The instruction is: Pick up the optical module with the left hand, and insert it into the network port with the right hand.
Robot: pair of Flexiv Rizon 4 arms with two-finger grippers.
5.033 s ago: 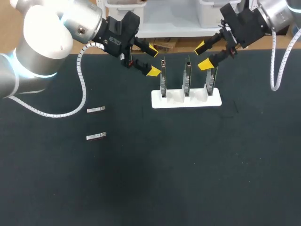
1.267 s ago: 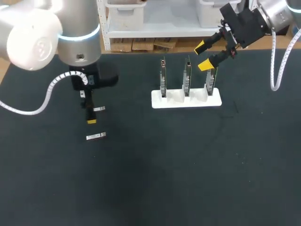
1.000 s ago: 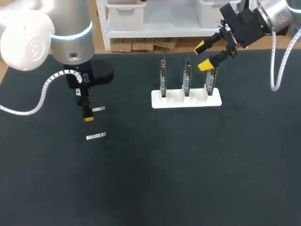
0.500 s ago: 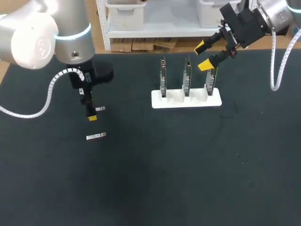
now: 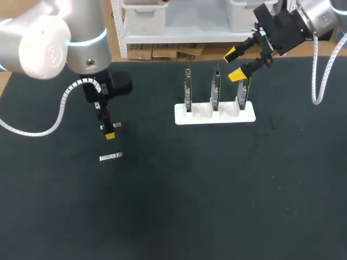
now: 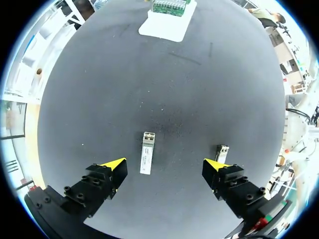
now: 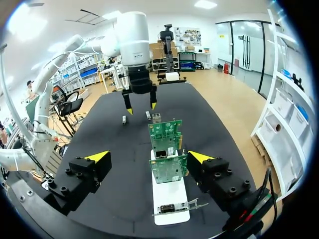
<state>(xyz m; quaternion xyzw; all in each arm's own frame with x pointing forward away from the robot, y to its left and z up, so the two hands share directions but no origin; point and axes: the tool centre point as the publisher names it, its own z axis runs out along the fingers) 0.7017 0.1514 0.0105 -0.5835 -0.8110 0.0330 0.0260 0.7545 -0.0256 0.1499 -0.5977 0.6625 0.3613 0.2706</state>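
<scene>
Two small silver optical modules lie on the black table. In the head view the far module is partly hidden by my left gripper, and the near module lies in the open. In the left wrist view my left gripper hangs open above the table. One module lies between its fingers, nearer one tip, and the other module lies just outside the other tip. My right gripper stands open above the rightmost green board of the white rack, with nothing in it.
The rack holds three upright circuit boards; in the right wrist view the boards stand just ahead of my right gripper on the white base. Bare black table spreads in front of the rack and modules.
My left gripper swung from beside the rack over to the modules, and in the last second drifted slightly right above the far one. The right arm has kept still.
</scene>
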